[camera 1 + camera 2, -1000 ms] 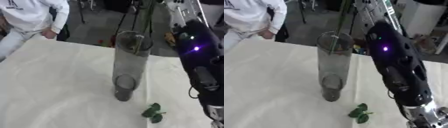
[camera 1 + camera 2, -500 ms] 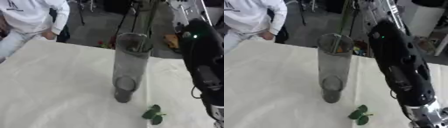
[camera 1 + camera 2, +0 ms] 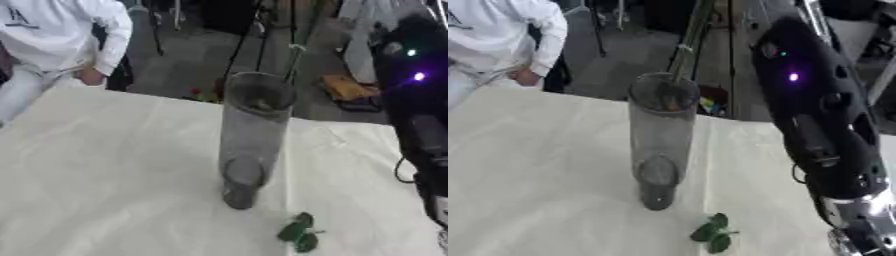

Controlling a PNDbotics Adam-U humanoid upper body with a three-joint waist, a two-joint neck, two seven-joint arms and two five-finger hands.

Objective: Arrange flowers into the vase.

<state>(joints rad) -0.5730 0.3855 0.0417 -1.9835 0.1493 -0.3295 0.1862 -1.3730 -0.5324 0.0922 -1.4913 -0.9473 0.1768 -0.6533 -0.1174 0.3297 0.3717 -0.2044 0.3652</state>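
Note:
A tall clear glass vase (image 3: 249,140) stands upright in the middle of the white-clothed table (image 3: 105,175). A green flower stem (image 3: 686,47) comes down slantwise from the top edge, and its lower end reaches the vase's mouth; the flower head is out of view. My right arm (image 3: 815,125), black with a purple light, rises from the lower right beside the vase and leaves the view at the top. Its hand is hidden, so I cannot see what holds the stem. A small sprig of green leaves (image 3: 297,232) lies on the cloth just right of the vase's foot. My left hand shows nowhere.
The table's far edge (image 3: 175,97) runs just behind the vase, with dark floor and stands beyond it. White cloth stretches to the left of the vase.
My right arm has risen and shifted a little to the right. The stem now leans more to the right above the vase's mouth. Vase and leaves have stayed put.

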